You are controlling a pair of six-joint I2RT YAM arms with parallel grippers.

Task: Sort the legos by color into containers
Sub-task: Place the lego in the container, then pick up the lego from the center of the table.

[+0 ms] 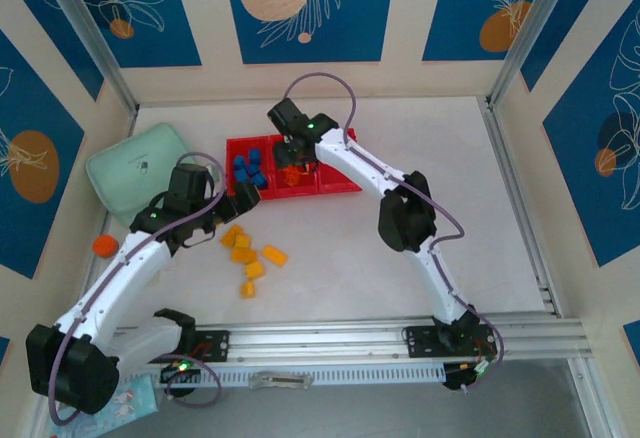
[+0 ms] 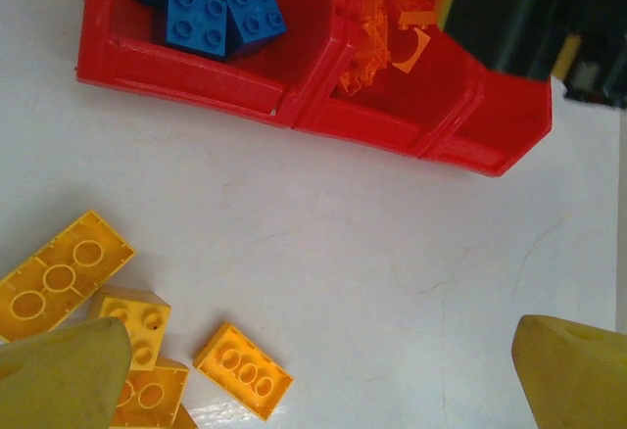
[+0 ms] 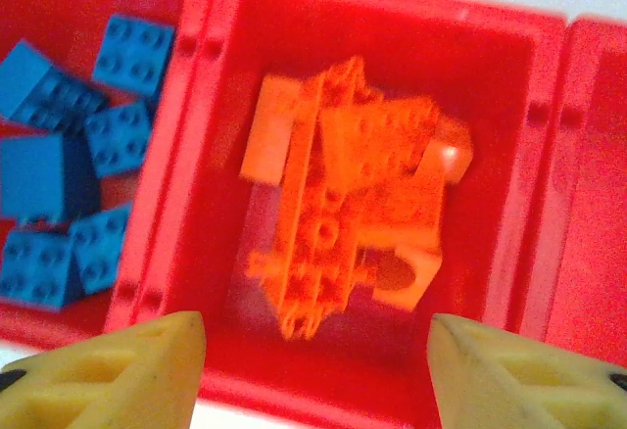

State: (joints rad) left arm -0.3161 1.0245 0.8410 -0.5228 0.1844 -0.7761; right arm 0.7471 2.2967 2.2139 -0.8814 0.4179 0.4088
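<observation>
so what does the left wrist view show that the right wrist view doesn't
Left wrist, not right wrist: yellow bricks loose on the white table by the open left gripper, and the tray's outer front wall. Right wrist, not left wrist: the full orange pile seen from straight above, below the open right gripper. Both: the red tray, with blue bricks in one compartment and orange ones in the next.

White arms [image 1: 120,278], black joints [image 1: 405,220], lilac cables [image 1: 330,80] (yellow fingers [image 3: 108,370]).
</observation>
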